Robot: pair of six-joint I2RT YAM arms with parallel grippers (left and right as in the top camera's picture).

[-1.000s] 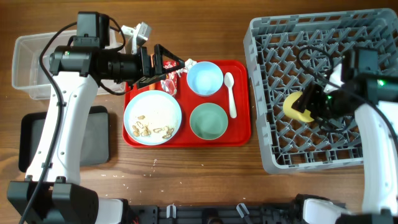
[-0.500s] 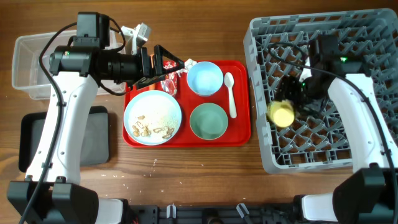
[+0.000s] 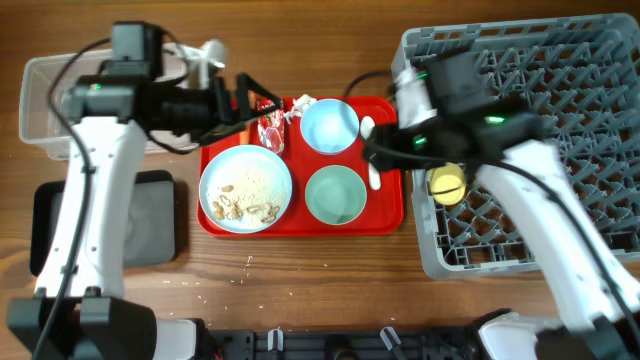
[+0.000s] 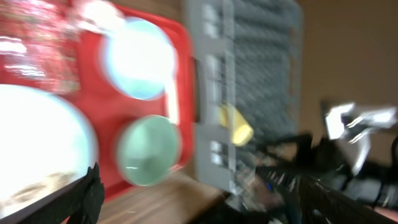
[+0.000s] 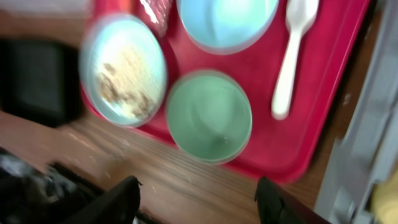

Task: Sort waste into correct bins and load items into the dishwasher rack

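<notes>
Table (image 3: 300, 285): brown wood, mid-toned, with the grain run left to right in the overhead view. That frame is filled by it on 3 sides. A black rail (image 3: 330, 345) is seen along the near edge.

Light: even and diffuse, given from above. Only soft, short shadows are thrown on the wood.

In both wrist views the same wood is caught, heavily blurred. In the left wrist view a plain brown surface (image 4: 348, 43) is recorded beyond the rack. It is smeared, and whether it is table, wall or floor cannot be told.
</notes>
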